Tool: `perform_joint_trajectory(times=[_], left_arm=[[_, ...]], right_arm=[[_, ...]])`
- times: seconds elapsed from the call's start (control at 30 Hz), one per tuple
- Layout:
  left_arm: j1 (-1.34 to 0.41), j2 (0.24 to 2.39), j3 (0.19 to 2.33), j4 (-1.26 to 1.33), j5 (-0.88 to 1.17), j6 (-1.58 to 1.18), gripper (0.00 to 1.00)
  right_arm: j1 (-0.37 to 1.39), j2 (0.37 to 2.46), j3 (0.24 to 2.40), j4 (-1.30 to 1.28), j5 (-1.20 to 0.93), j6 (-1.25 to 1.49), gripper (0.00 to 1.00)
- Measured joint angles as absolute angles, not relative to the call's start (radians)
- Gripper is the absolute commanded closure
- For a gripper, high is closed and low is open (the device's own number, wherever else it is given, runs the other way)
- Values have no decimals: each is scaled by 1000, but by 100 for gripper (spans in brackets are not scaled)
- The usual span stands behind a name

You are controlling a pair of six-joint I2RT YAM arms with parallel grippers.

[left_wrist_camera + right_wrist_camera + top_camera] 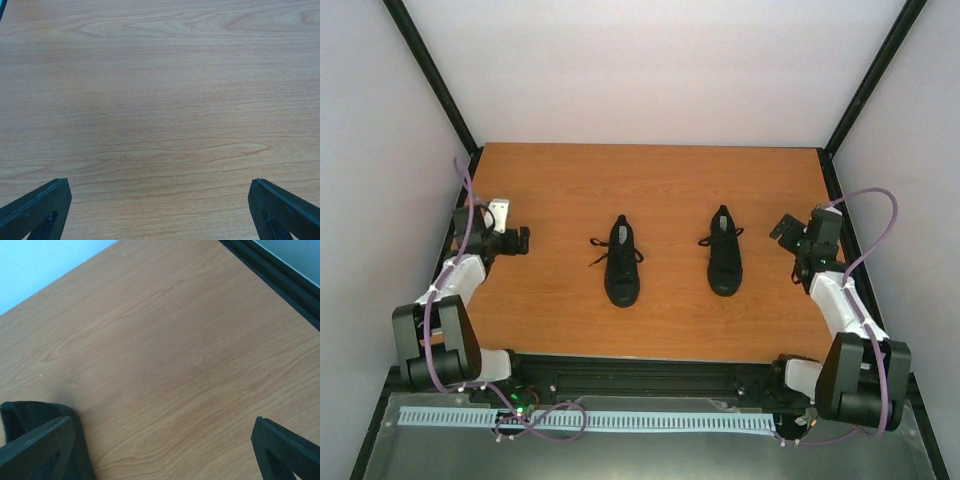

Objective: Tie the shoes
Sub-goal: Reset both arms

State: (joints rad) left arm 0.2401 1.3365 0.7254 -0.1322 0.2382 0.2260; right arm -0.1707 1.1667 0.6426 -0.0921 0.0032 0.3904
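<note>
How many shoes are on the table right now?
2 black sneakers: the left sneaker lies left of centre, the right sneaker right of centre, side by side, apart, toes toward the near edge. None seems hidden.

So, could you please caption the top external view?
Left gripper and right gripper, both open, flank two black sneakers.
</note>
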Motion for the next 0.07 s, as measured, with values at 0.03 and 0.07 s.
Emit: perform_joint_trajectory(times=[0.03, 0.07], left_arm=[[240, 1337, 709, -111, 238, 210, 0], [240, 1337, 697, -92, 237, 195, 0]], right_arm=[[-171, 1179, 642, -88, 14, 396, 1], [-171, 1189, 639, -80, 20, 401, 0]])
